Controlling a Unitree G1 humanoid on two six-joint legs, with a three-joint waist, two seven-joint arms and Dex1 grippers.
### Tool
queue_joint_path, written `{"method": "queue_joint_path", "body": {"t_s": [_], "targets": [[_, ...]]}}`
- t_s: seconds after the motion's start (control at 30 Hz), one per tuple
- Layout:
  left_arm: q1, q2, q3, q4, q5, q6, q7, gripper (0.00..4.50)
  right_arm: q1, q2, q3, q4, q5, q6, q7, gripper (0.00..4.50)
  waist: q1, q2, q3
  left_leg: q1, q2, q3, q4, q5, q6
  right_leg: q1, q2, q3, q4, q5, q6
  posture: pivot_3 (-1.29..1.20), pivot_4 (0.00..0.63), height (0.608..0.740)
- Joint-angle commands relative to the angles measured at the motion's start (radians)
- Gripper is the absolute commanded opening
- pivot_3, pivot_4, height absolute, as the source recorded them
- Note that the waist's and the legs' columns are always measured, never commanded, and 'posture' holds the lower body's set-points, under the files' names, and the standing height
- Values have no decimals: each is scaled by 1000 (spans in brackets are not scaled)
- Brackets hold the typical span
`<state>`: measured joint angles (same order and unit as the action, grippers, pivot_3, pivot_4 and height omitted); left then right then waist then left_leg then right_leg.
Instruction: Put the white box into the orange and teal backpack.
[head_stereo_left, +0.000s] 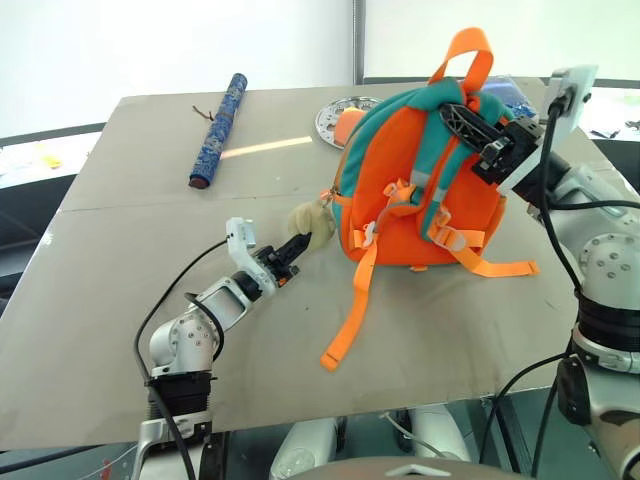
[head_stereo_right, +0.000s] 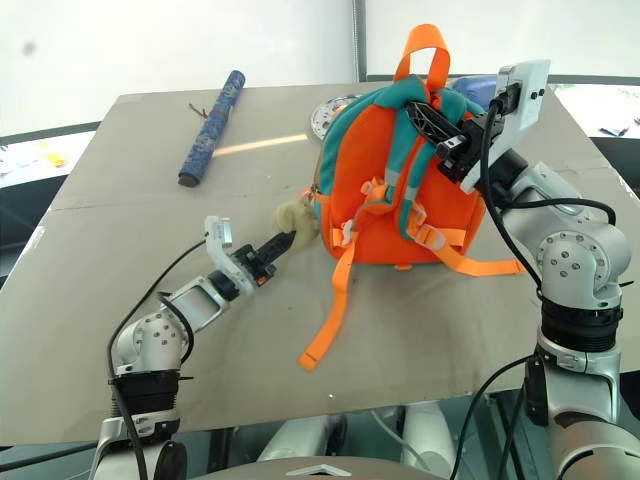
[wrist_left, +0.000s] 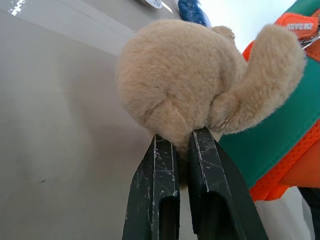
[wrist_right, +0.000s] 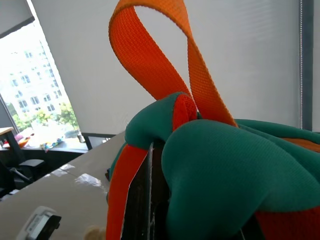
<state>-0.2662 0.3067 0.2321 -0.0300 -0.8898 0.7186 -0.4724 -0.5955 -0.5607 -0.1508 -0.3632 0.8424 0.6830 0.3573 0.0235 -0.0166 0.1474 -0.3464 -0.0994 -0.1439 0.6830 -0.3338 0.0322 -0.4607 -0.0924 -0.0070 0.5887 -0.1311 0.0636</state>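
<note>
The orange and teal backpack (head_stereo_left: 415, 190) stands upright at the middle right of the table, its straps facing me. My right gripper (head_stereo_left: 462, 115) is shut on the teal padding at its top, just under the orange carry loop (wrist_right: 165, 65). A tan plush toy (wrist_left: 200, 85) hangs at the backpack's lower left side. My left gripper (wrist_left: 182, 142) is shut on the toy's fur, low over the table. The white box is out of view.
A rolled blue pouch (head_stereo_left: 218, 130) lies at the back left of the grey table (head_stereo_left: 120, 300). A round perforated metal plate (head_stereo_left: 333, 120) sits behind the backpack. One long orange webbing strap (head_stereo_left: 350, 320) trails toward the table's front edge.
</note>
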Motion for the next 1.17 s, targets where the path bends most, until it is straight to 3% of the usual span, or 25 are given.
{"method": "queue_joint_path", "body": {"t_s": [0.03,0.17,0.33,0.37,0.57,0.73,1.0,1.17], "targets": [[3,74,-38,-121,66,-80,-124,391,119,-117,91,-137,-191,-82,94,341,-4,0,0,0,0,1,0,0,0,0,0,0,0,0,0,0,150,733],[29,135,-69,-213,120,-113,-169,2031,242,-112,112,-227,-206,-66,80,1974,-13,1,0,2,1,4,-1,0,0,0,1,3,1,0,0,0,150,733],[127,243,-58,-353,161,-146,-243,4338,397,-144,26,-390,-148,28,39,4266,-10,1,0,3,2,3,-1,0,0,1,1,3,1,0,0,0,150,733],[148,259,-45,-368,160,-144,-246,4486,424,-155,-3,-414,-125,55,32,4460,-9,1,0,3,2,3,-1,0,0,1,1,3,1,0,0,0,150,733],[281,335,25,-414,189,-205,-302,4486,640,-264,-205,-529,34,174,86,4460,-7,1,0,3,2,3,-4,0,0,1,2,3,-1,0,0,0,150,733],[418,383,85,-421,239,-256,-340,4486,850,-291,-379,-565,106,197,141,4460,-7,1,0,8,4,4,-4,-1,1,6,2,3,-2,-1,0,0,150,733],[576,409,196,-389,243,-283,-405,4486,1143,-301,-530,-541,-8,217,194,4460,-6,0,0,20,6,11,-7,-4,6,15,3,6,-2,-6,8,0,150,733],[586,412,197,-389,224,-258,-412,4486,1188,-285,-546,-498,-44,181,237,4460,-7,0,0,20,7,12,-7,-4,5,16,3,8,-3,-6,8,0,150,733]]}}
